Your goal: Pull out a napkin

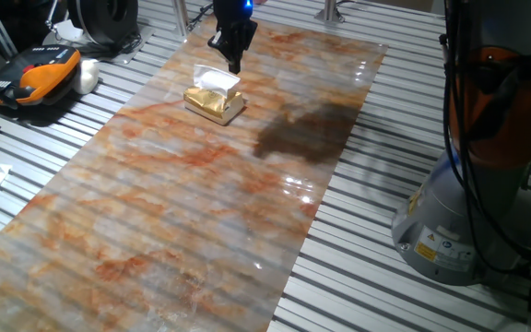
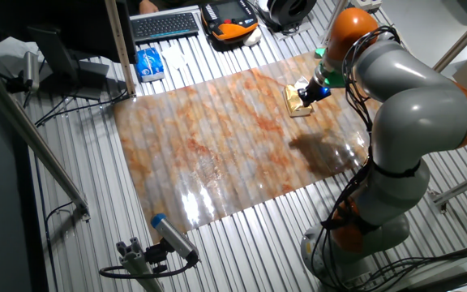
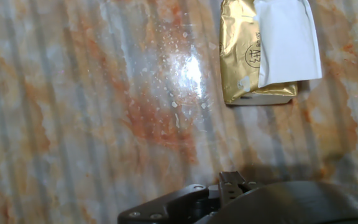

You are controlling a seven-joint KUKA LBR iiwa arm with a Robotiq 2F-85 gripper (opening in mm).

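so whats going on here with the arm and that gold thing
A single robot arm has its gripper hovering just above a small gold napkin box at the far end of a marbled orange mat. A white napkin sticks out of the box's top. The jaws are shut and do not have hold of the napkin; it looks not yet pulled free.

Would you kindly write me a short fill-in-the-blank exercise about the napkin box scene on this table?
1. The napkin box is wrapped in shiny ____ foil.
2. The napkin lying on top of the box is ____ in colour.
3. In one fixed view, the hand hangs directly ____ the box.
4. The box rests on a mat patterned in ____ and grey.

Missing words: gold; white; above; orange
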